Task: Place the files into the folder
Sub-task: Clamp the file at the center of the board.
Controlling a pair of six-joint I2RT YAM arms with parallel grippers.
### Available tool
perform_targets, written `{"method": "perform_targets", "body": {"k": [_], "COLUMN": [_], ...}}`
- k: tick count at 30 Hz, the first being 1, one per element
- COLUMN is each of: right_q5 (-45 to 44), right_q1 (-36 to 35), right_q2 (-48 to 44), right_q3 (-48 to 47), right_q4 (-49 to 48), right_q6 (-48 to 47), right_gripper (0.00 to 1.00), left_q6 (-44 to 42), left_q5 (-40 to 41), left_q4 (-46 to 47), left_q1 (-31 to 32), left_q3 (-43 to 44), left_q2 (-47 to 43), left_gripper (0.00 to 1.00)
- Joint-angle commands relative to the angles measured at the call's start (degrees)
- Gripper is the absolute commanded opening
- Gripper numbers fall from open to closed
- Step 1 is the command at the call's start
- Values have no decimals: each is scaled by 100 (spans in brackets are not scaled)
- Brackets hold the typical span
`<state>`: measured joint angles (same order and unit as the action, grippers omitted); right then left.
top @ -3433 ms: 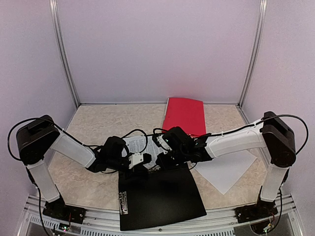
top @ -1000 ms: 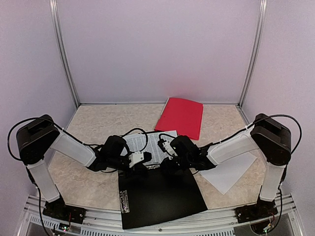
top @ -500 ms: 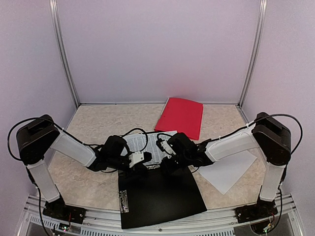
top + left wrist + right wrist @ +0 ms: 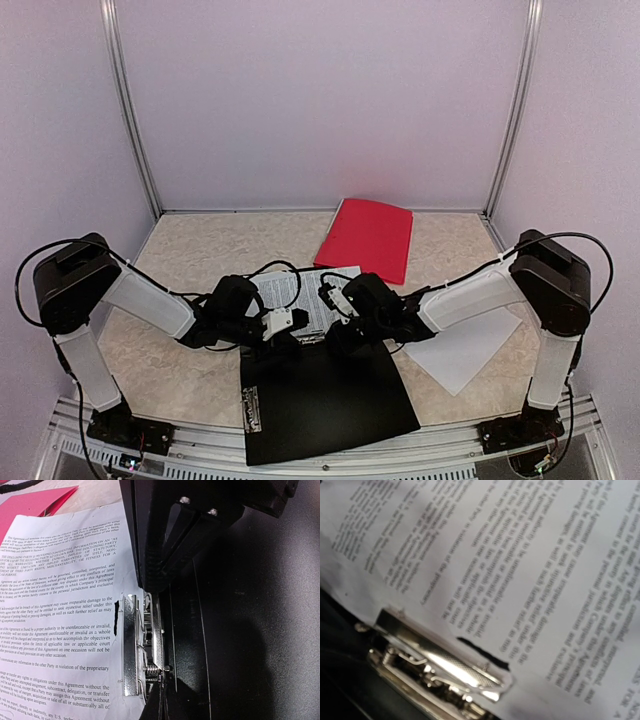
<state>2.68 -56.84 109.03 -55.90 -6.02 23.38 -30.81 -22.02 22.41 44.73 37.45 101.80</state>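
A black folder (image 4: 325, 400) lies open at the near edge, with a metal clip (image 4: 142, 645) by its spine. One of the files, a printed sheet (image 4: 300, 292), lies on the folder's far half, its near edge tucked at the clip (image 4: 450, 672), with a dark tear (image 4: 482, 652) beside the clip plate. My left gripper (image 4: 293, 338) is shut, its dark tips (image 4: 165, 700) right at the clip's spring. My right gripper (image 4: 340, 336) hovers low over the spine from the right. Its fingers stay out of the right wrist view, and it is shut. A blank sheet (image 4: 465, 350) lies under the right forearm.
A red folder (image 4: 370, 238) lies closed at the back of the table, beyond the printed sheet. Metal frame posts (image 4: 128, 110) stand at the back corners, and the purple walls close in on both sides. Cables loop over both wrists.
Since the earliest frame my right gripper has drawn back from the red folder toward the black folder's spine. Over the last second it only shifts slightly. The left arm holds still.
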Motion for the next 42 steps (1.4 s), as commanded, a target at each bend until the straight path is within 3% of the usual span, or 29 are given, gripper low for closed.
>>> {"method": "perform_targets", "body": {"k": [1,24,32,42], "right_q5": [347,323,192,184], "right_q1": [-137,-155,-142,-15], "right_q2": [444,48,-81,-737], "right_q3": [363,-347,-419,-124], "right_q4": [1377,2073,1987,1487], "right_q6": [-138,-250,-75,124], "right_gripper": [0,0,17,26], "left_q6": [2,-31,-48,-59], "left_q5": [315,306,268,239], "left_q4": [-433,-472,-475,-453], "left_q1": [-10,0,17,27], "left_q3": [-1,25,25,17], "left_q2": [187,211,218,201], "left_gripper": [0,0,0,0]}}
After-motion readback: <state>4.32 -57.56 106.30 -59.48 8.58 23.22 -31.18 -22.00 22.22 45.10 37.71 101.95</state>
